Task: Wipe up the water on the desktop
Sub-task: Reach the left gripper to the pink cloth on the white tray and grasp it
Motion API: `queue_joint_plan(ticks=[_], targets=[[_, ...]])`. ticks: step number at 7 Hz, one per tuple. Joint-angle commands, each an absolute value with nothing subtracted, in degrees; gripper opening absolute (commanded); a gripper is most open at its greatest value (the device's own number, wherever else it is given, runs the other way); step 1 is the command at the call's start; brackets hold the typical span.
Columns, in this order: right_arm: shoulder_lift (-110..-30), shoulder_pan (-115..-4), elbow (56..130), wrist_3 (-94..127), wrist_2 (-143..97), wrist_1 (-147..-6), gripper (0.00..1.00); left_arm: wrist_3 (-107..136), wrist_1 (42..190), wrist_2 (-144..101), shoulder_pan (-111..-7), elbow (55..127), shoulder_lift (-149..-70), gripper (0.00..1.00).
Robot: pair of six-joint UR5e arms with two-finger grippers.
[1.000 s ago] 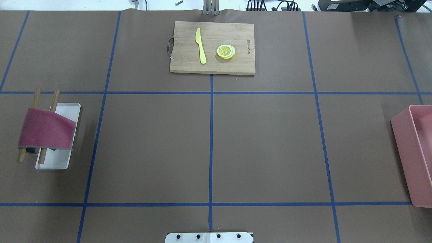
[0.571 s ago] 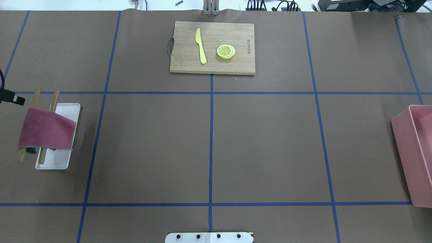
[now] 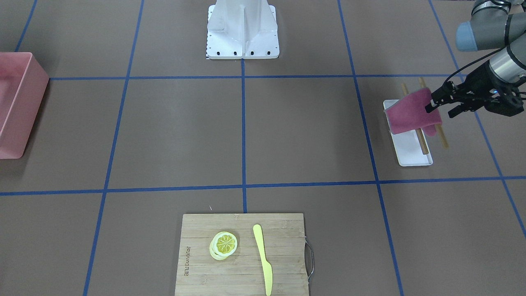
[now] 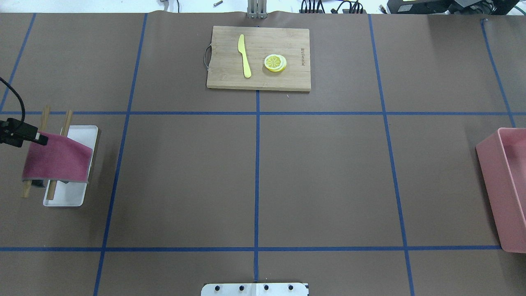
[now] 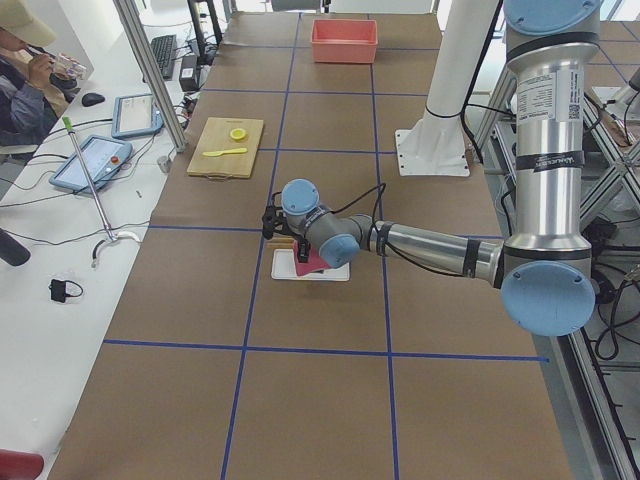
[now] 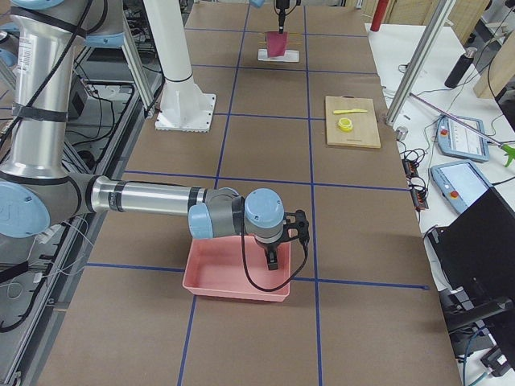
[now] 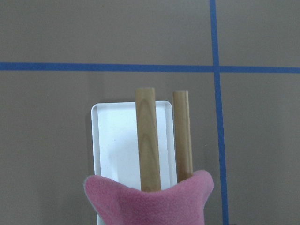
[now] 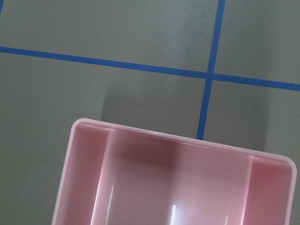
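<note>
The desktop (image 4: 320,176) is a matte brown surface with a grid of blue tape lines; I see no water on it. A dark pink cloth (image 4: 57,158) hangs over two wooden rods (image 7: 147,140) above a white tray (image 4: 82,135) at the left side. My left gripper (image 3: 439,110) is open, with its fingers at the cloth's outer top edge, and it also shows in the overhead view (image 4: 41,139). The cloth fills the bottom of the left wrist view (image 7: 150,204). My right gripper (image 6: 273,259) hovers over the pink bin (image 6: 233,277); it is open.
A bamboo cutting board (image 4: 279,78) with a yellow knife (image 4: 244,55) and a lemon slice (image 4: 275,63) lies at the far middle. The pink bin (image 4: 507,193) sits at the right edge. A white post (image 3: 242,28) stands at the near middle.
My left gripper came in from the overhead view's left edge and moved right and down to the cloth's top left corner. The cloth and everything else stayed still.
</note>
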State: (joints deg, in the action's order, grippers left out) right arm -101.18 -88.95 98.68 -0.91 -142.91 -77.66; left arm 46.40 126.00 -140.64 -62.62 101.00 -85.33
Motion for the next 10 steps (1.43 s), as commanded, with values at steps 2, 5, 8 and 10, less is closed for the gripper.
queue_joint_plan(ticks=[2, 5, 8, 10], targets=[[-101.4, -88.9, 98.5, -0.8, -143.6, -77.7, 1.0, 47.0, 126.1, -140.8, -62.2, 101.2, -85.0, 0.35], [-102.2, -88.9, 98.5, -0.9, -143.6, -77.6, 1.0, 46.9, 126.1, -141.1, -62.6, 102.0, -84.9, 0.0], [-102.7, -88.9, 98.4, -0.9, -143.6, -77.6, 1.0, 46.9, 126.1, -141.0, -62.9, 103.8, -83.4, 0.0], [-103.1, -88.9, 98.5, -0.9, -143.6, -77.6, 1.0, 46.9, 126.1, -141.1, -63.0, 104.3, -83.4, 0.0]])
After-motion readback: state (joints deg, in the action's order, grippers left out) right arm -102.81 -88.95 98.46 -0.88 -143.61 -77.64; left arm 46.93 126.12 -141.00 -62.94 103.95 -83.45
